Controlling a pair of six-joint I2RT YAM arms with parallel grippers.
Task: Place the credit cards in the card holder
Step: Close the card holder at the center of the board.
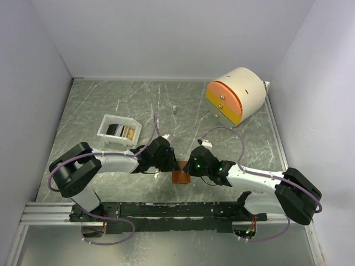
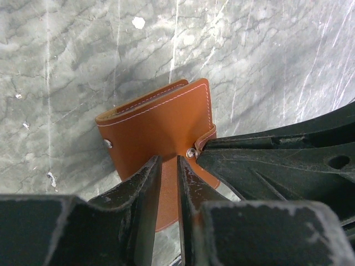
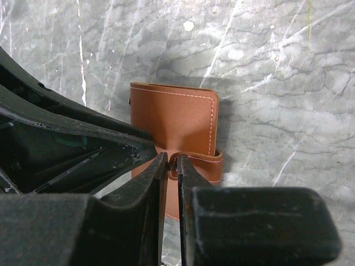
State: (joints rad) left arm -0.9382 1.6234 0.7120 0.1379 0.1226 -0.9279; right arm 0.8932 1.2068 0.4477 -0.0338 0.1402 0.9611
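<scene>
rust-brown leather marks the card holder in the top view. it lies on the grey marbled desk near the front edge, between the left hand and the right hand, which meet over it. the credit cards sit in a white tray well apart, behind the left arm. a cream-and-orange drawer unit stands at the far right.

from the left wrist, the card holder is folded, stitched edge upward. the left hand has its fingers drawn close, with a strip of leather visible between them. the right hand reaches in at the snap strap.

from the right wrist, the right hand has its fingers nearly together, clamped on the strap of the card holder.
</scene>
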